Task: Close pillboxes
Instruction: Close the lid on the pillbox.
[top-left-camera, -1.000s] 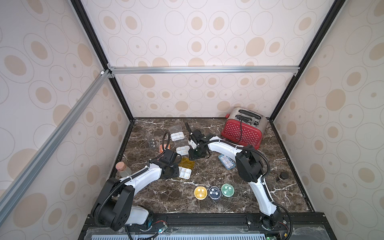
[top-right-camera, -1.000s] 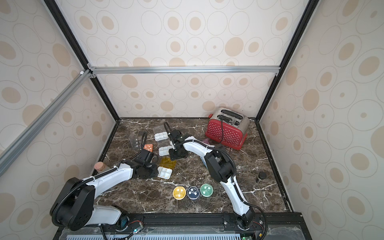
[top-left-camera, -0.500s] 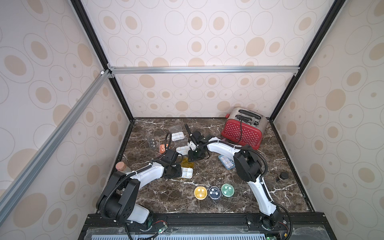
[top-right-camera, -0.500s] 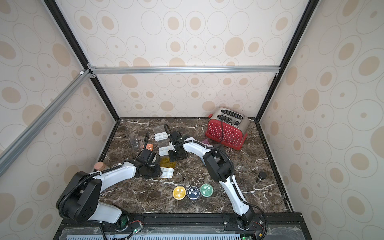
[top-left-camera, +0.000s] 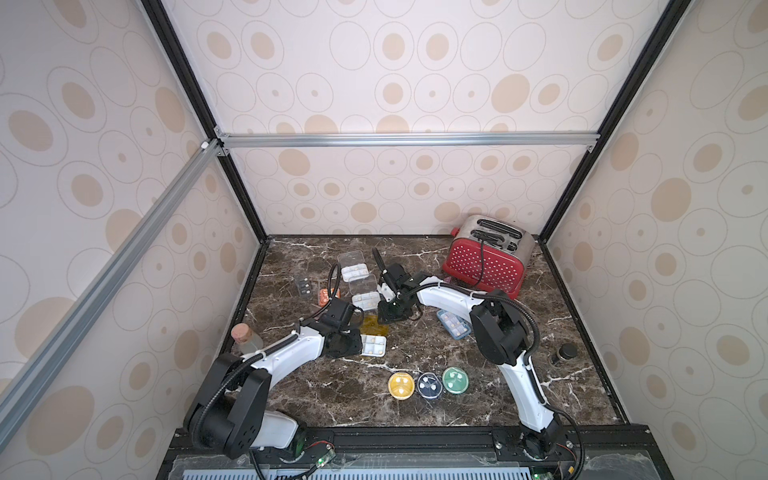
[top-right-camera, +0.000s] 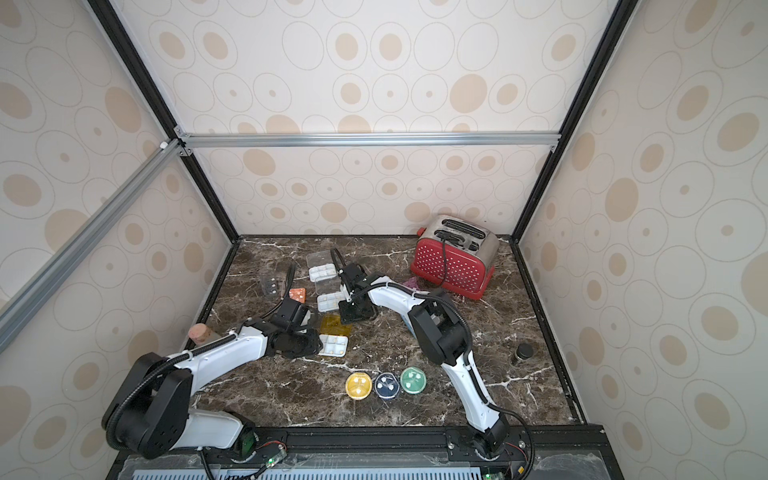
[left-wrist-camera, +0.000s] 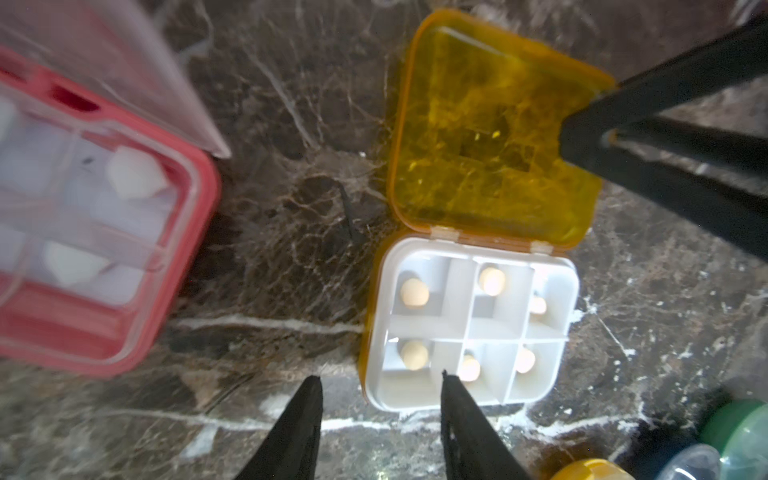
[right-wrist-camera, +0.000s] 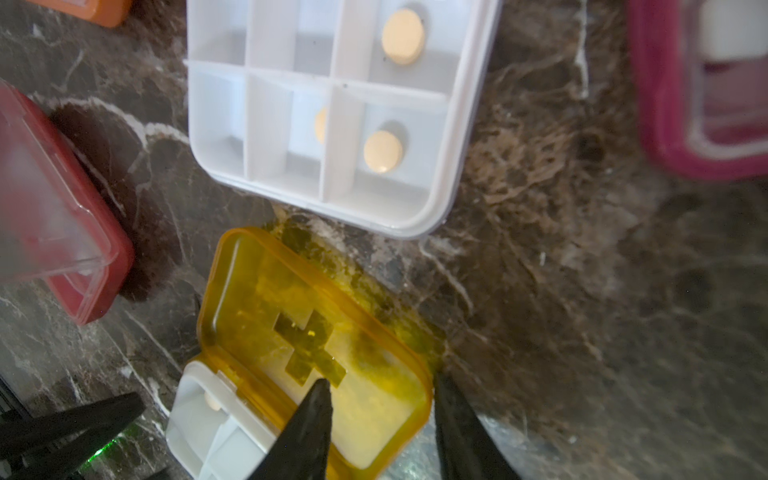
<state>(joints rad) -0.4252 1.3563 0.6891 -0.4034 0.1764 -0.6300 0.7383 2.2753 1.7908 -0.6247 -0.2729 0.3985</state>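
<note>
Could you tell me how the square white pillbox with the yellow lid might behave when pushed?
That white, yellow-lidded plastic pillbox looks thin and light, so it may slide on the smooth marble tabletop. Its flat-lying lid should pivot at its hinges; the loose pills could shift.

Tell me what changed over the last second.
The right end effector edged toward the yellow lid, jaws narrowing slightly, and now straddles its edge without clamping it. Nothing was taken or released. The left end effector stays open at the white tray; the lid still lies flat open, and the toaster has not moved.
</note>
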